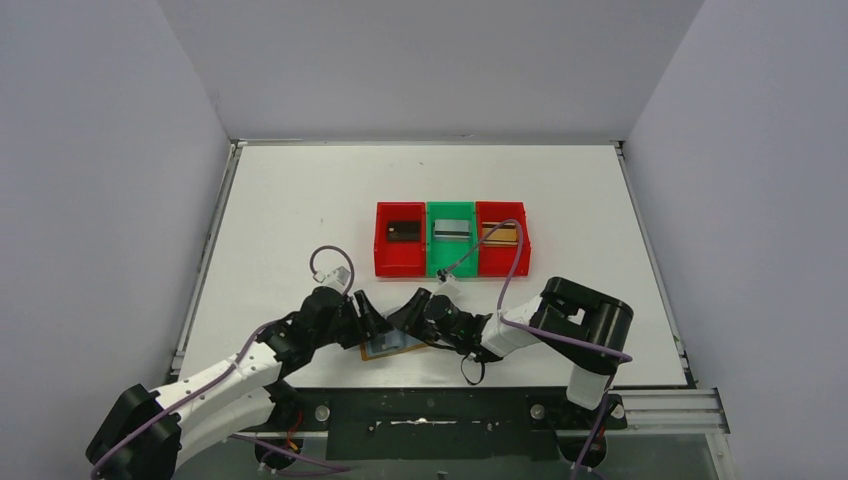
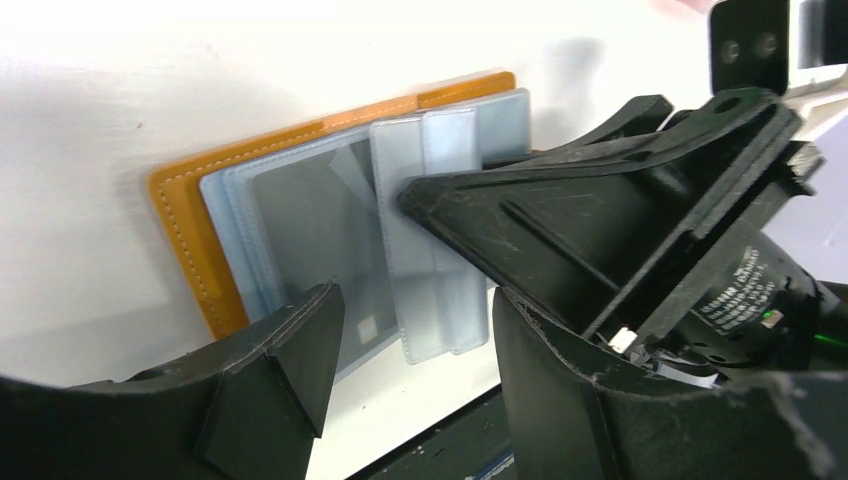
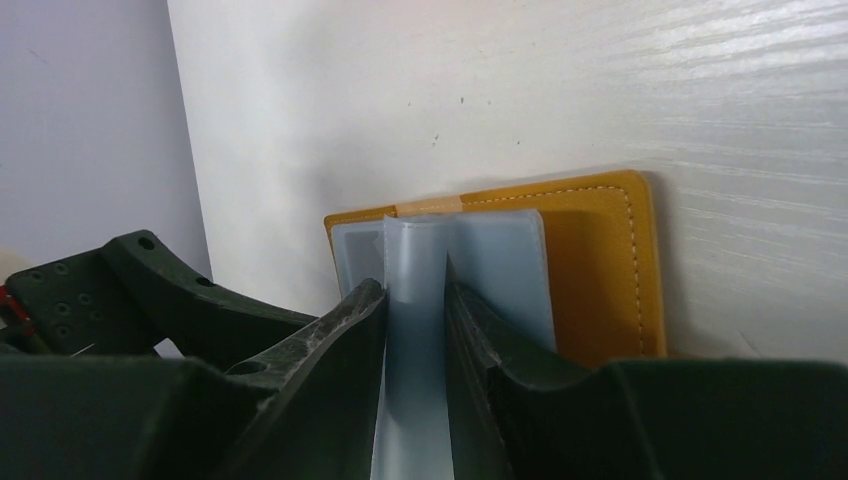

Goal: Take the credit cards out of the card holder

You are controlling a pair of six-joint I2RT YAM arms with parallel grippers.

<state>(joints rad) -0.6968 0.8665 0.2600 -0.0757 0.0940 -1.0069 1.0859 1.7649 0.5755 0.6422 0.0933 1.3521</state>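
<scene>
Near edge: card holder (image 1: 392,347) open flat, long axis left-right! Right gripper (image 3: 412,288) pinches its blue sleeves (image 3: 412,420), left gripper (image 2: 410,302) spread wide, empty. Beyond: black card (image 1: 403,231) in left red bin (image 1: 384,262), silver card (image 1: 452,229) in green bin (image 1: 432,264), gold card (image 1: 498,235) in right red bin (image 1: 524,252).

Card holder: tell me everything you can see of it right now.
The card holder lies open and flat on the white table near its front edge. Outside is tan-mustard leather with pale stitching; inside, pale blue-grey translucent sleeves fan out. The right gripper pinches one raised sleeve leaf. The left gripper hangs open over it. A small pale square shows through one sleeve; whether a card remains is unclear.
</scene>
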